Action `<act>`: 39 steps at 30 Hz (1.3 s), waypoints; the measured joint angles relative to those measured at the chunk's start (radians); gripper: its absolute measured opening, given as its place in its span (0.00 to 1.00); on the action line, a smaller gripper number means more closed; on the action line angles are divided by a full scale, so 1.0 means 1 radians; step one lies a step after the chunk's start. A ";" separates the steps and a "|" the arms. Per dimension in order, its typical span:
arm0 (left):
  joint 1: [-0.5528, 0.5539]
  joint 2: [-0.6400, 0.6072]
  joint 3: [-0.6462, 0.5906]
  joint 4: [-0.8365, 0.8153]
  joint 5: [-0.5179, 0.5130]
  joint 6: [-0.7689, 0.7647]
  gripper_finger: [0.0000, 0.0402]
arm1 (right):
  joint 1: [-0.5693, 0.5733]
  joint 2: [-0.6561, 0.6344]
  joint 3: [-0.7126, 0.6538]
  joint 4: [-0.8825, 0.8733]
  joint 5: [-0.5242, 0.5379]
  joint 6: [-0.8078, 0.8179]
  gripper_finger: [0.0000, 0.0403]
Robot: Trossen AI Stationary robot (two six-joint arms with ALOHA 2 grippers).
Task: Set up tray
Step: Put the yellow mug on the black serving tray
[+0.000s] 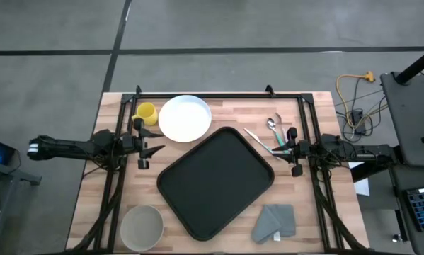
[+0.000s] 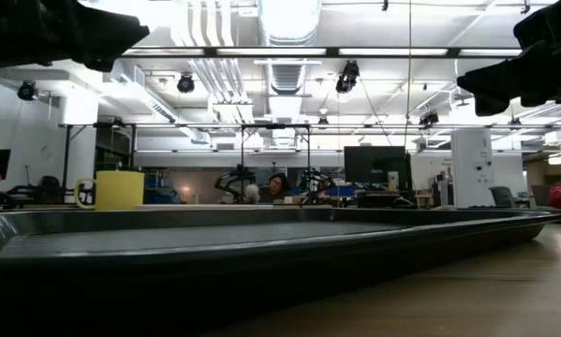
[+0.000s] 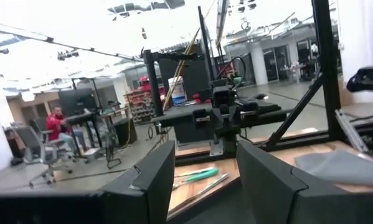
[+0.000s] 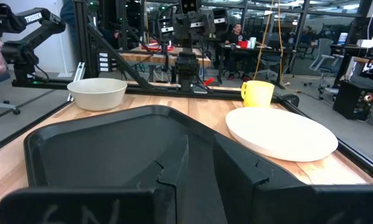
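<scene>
Black plastic tray [image 1: 216,181]: sits mid-surface, turned a bit askew, nothing on it yet as far as I can see.
Around the tray: white plate [image 1: 185,117] just off its far-left corner, yellow mug [image 1: 146,112] beyond the plate, pale bowl [image 1: 141,227] off its near-left corner, grey cloth [image 1: 274,222] off its near-right corner, cutlery [image 1: 267,134] by its far-right edge.
How the tray handles: my guess is stiff and fairly light, smooth matte plastic so a bit slippery, not fragile. It's wide and flat, so lifting it from one side would probably make it tip.
Where to grab: the low raised rim is the only real hold. A pinch over the rim on a long edge looks best, or one gripper on each side.
Left gripper [image 1: 155,146]: hangs just left of the tray, near the plate and mug, fingers partly open, holding nothing, touching nothing.
Right gripper [image 1: 291,150]: hangs just right of the tray, over the cutlery end, fingers drawn close with a narrow gap between them. Nothing pinched in there from what the wrist view shows.
Status: looks like setup hasn't really started.
</scene>
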 joint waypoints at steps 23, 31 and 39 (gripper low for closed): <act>0.030 0.022 0.089 -0.016 -0.830 -0.212 0.40 | 0.000 0.000 0.000 0.000 0.001 0.000 0.17; 0.030 0.035 0.257 -0.338 -0.805 -0.341 0.40 | 0.000 0.000 0.000 0.000 0.003 0.000 0.17; 0.031 0.076 0.475 -0.932 -0.803 -0.779 0.40 | 0.000 0.000 0.000 0.000 0.003 0.000 0.17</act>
